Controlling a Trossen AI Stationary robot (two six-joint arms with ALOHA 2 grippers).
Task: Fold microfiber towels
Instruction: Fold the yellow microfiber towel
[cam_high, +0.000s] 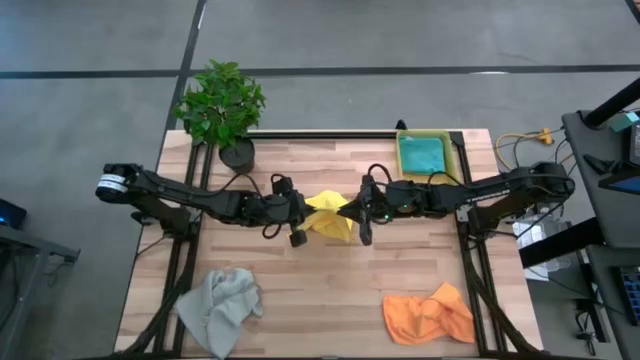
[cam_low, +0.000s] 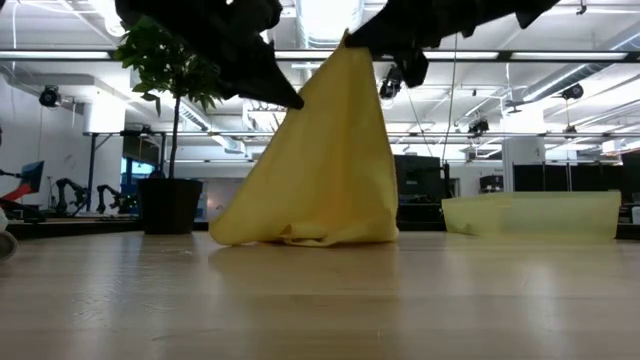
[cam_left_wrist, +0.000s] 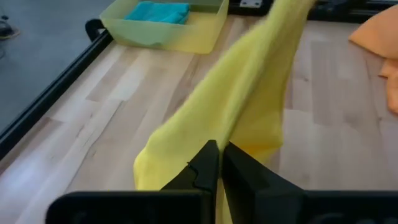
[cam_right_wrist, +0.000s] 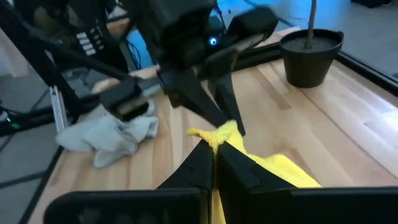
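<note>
The yellow towel (cam_high: 328, 216) hangs at mid-table between my two grippers, its lower edge (cam_low: 300, 236) resting on the wood. My left gripper (cam_high: 300, 222) comes in from the left and my right gripper (cam_high: 362, 222) from the right; both are shut on the towel. A teal towel (cam_high: 424, 154) lies in the yellow bin (cam_high: 404, 138) at the far right. A light grey towel (cam_high: 221, 306) lies crumpled at the near left. An orange one (cam_high: 430, 316) lies crumpled at the near right. My left gripper pinches a bunched edge of the yellow towel (cam_left_wrist: 231, 133) between its two fingers, slanting down from the table's left. From there the cloth runs up toward the other gripper. My right gripper pinches a bunched tip of the towel (cam_right_wrist: 221, 137) between its two fingers, coming nearly level from the table's right. This is the towel's highest point (cam_low: 345, 48). The cloth drapes down from it onto the table.
A potted plant (cam_high: 224, 108) stands at the far left corner. Bare wood lies in front of the hanging towel, between the grey and orange towels. Cables and equipment sit beyond the table's right edge.
</note>
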